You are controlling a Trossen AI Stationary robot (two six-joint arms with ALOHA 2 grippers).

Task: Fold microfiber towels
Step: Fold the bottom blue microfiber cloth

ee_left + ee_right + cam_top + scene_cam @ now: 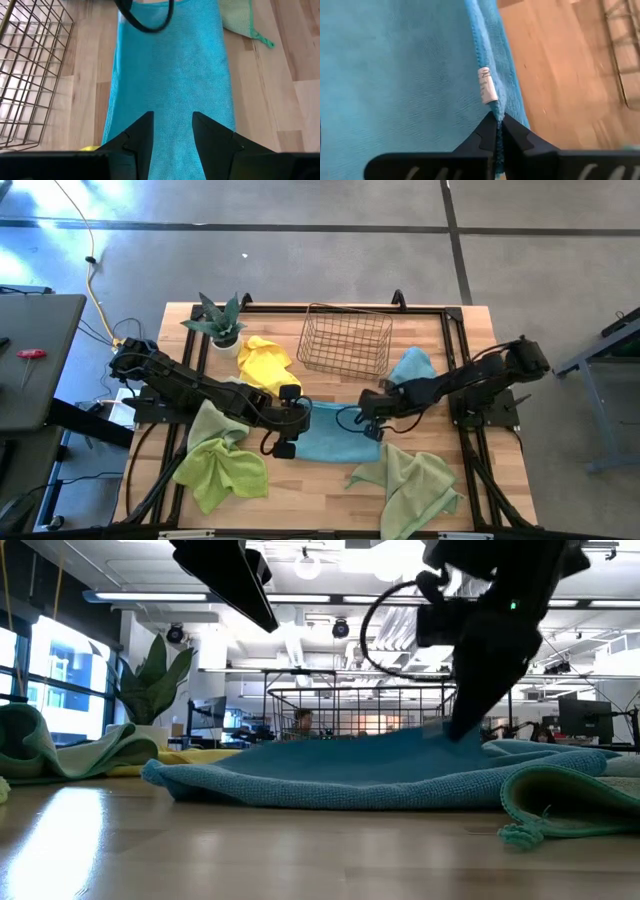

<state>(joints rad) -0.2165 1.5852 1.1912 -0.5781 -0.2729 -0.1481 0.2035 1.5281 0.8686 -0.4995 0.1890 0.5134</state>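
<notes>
Pinching the edge of the light blue towel (pixel 410 75) just below its small white label (pixel 487 86), the right pincer (pixel 498 131) has its two dark fingers pressed together on the hem. In the high view that pincer (pixel 372 405) sits at the right end of the towel (pixel 335 442), which lies spread flat on the middle of the wooden desk (pixel 310 490). The left pincer (pixel 284 423) hangs over the towel's left end with its fingers (pixel 137 140) spread apart, nothing between them, and the blue cloth (pixel 170 75) showing below the gap.

Nearer the front edge of the desk, a lime green towel (pixel 220 465) lies crumpled on the left and a pale sage green towel (pixel 415 485) lies rumpled on the right, each just beside the blue one. Farther back, a yellow towel (pixel 262 362) lies bunched by the left arm, and another light blue cloth (pixel 412 365) sits by the right arm. Beyond them stand the wire basket (pixel 345 340) and, at the far left corner, a potted plant (pixel 220 322).
</notes>
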